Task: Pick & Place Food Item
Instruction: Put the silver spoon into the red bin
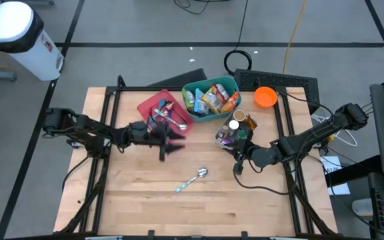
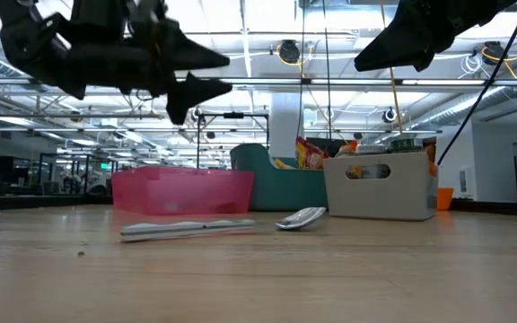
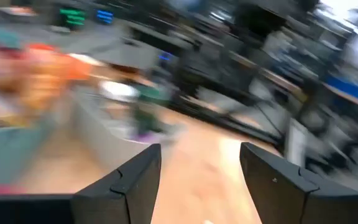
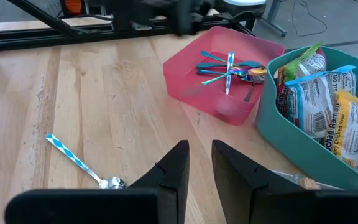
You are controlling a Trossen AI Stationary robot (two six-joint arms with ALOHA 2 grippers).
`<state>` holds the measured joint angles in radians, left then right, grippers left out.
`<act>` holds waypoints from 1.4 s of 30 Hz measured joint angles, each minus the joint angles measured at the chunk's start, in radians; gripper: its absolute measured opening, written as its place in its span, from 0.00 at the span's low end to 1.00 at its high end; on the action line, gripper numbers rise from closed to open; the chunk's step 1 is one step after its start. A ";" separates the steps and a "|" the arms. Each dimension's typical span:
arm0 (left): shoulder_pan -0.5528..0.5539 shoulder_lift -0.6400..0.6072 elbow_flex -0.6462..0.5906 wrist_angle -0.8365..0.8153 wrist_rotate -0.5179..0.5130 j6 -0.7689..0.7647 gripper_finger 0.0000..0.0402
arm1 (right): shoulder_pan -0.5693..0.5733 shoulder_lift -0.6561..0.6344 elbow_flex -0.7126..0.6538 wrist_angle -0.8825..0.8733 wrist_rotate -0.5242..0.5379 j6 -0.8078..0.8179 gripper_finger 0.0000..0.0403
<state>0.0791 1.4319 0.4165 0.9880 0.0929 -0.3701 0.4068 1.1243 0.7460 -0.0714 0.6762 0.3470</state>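
— Since the food is all soft foil and plastic, how will you take it?

— Lightly, I judge. The snack packets point(image 4: 319, 93) stand packed together inside the teal bin point(image 4: 278, 134). They look light, crinkly and slippery, and the contents may crush. I would pinch one by its flat top seal rather than across its puffed middle.

— Which way do they lie?

— On end, long axis roughly upright and leaning a little, with the sealed tops above the teal bin's rim. How the far ones sit I cannot tell.

— And your grippers?

— My right gripper point(image 4: 201, 149) hangs above the table on the near side of the teal bin, in front of the grey bin point(image 2: 375, 193) that stands just beside it. Its fingers are narrow, with a slim gap and nothing in it. My left gripper point(image 1: 172, 141) is up off the table, over the near edge of the pink bin point(image 4: 191, 87), fingers wide apart and empty.

— Anything else?

— A spoon point(image 1: 193, 180) lies on the bare wood, well apart from the teal bin.
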 joint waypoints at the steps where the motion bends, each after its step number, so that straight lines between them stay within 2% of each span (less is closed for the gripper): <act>1: -0.027 0.002 0.006 -0.010 0.031 0.027 0.56 | 0.000 0.000 0.000 0.000 0.000 0.000 0.15; 3: -0.088 0.003 0.030 -0.078 0.049 0.095 0.57 | 0.000 0.000 0.000 0.000 0.000 0.000 0.15; 6: -0.180 0.004 0.116 -0.290 0.035 0.247 0.59 | 0.000 0.000 0.000 0.000 0.001 0.000 0.15; 9: -0.260 0.022 0.242 -0.530 -0.049 0.333 0.63 | 0.000 0.000 0.000 0.000 0.001 0.000 0.15; 12: -0.320 0.061 0.348 -0.656 -0.148 0.336 0.68 | 0.000 0.000 0.000 0.000 0.001 0.000 0.15; 18: -0.363 0.206 0.499 -0.712 -0.134 0.365 0.77 | 0.000 0.000 -0.001 -0.001 0.000 0.000 0.15; 24: -0.328 0.380 0.615 -0.785 -0.118 0.368 0.81 | 0.000 0.000 -0.001 0.001 0.000 0.000 0.15; 33: -0.237 0.577 0.725 -0.784 0.024 0.329 0.76 | 0.000 0.000 -0.001 -0.010 0.000 0.000 0.15; 42: -0.191 0.606 0.724 -0.888 0.036 0.303 0.69 | 0.000 0.000 0.000 -0.009 0.000 0.000 0.15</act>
<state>-0.1123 2.0384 1.1402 0.1000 0.1287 -0.0669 0.4072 1.1242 0.7456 -0.0802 0.6758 0.3473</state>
